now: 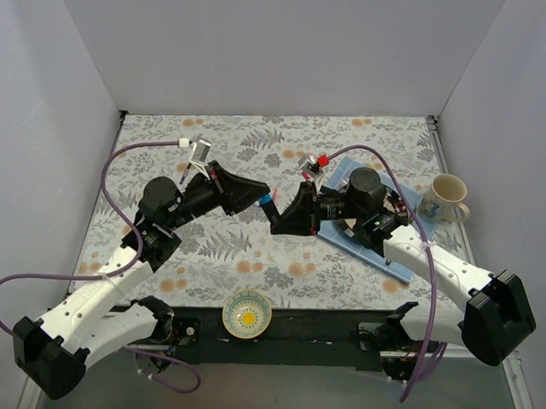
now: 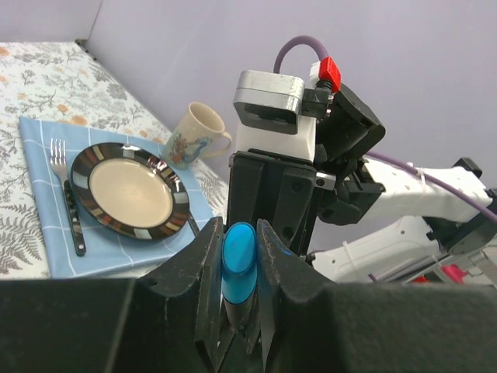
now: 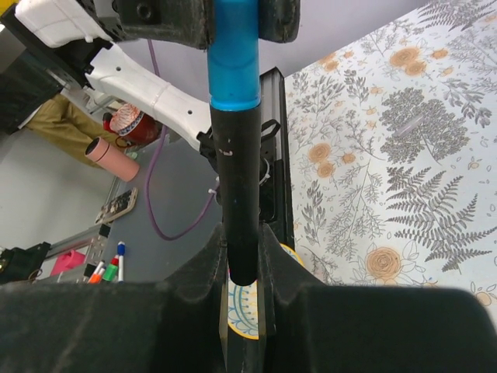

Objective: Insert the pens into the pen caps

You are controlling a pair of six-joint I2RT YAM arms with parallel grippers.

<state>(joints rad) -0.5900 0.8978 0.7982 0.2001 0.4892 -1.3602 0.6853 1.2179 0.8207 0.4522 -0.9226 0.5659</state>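
Black marker [image 3: 235, 179] with a light-blue cap [image 2: 238, 260] on its end spans the gap between your two arms, above the floral table [image 1: 347, 144]. Your right gripper [image 3: 242, 242] clamps the black barrel. Your left gripper [image 2: 238, 242] clamps the cap between its fingers [image 2: 210, 256].

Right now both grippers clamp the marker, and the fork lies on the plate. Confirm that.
Wrong on one point: the left wrist view shows the fork lying on the blue mat beside the plate, not on it. The rest stands: the left gripper and the right gripper both clamp the marker.
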